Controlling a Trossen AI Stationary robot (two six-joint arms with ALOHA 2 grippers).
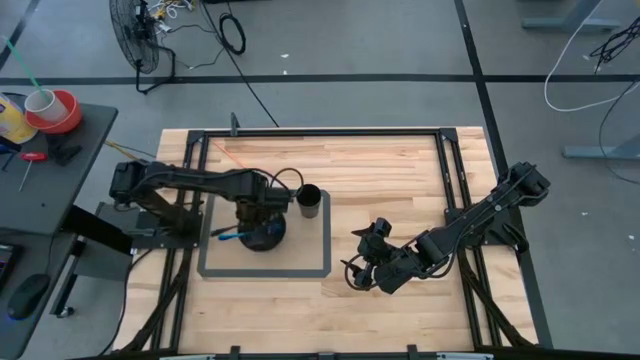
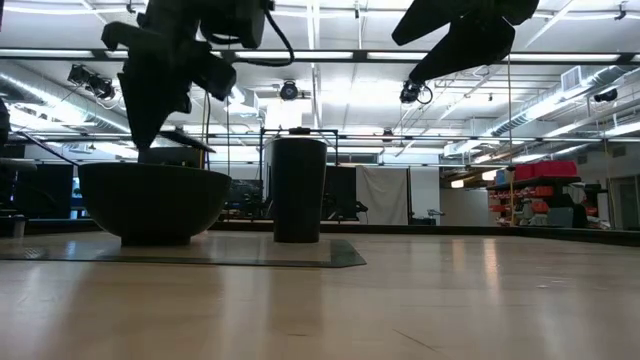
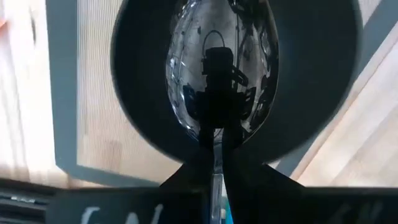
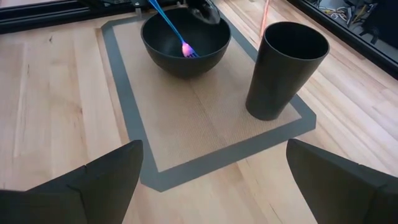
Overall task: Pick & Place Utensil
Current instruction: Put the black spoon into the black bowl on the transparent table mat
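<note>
While the wooden table point(image 1: 400, 170) carries a grey-bordered mat point(image 1: 215, 268) on its left half, the work of this moment sits over the black bowl point(image 4: 163, 50) on that mat, with a tall black cup point(image 4: 283, 68) standing just beside the bowl and apart from it. Above the bowl hangs the left gripper point(image 1: 262, 212), its fingers closed on the neck of a polished metal spoon point(image 3: 221, 62); in its wrist view the spoon's head shows squarely over the bowl's dark hollow, mirror-bright and reflecting the rig. Whether the spoon already touches the bowl's floor I cannot tell. Inside the bowl lies a fork point(image 4: 171, 30) with a blue handle and pinkish tines, leaning against the wall with its handle passing over the rim. Off the mat, the right gripper point(image 1: 368, 262) waits above bare wood with its fingers spread wide and nothing between them.

By my judgement the spoon is light, rigid and slippery: smooth metal gives little friction, so a pinch on the narrow neck lets it pivot or slide. A hold farther along the flat handle, across its width, would seem steadier. It should not be fragile, though dropped from height it may clatter and bounce off the bowl's curved wall. The fork looks like shiny metal, easily nudged by the arriving spoon
</note>
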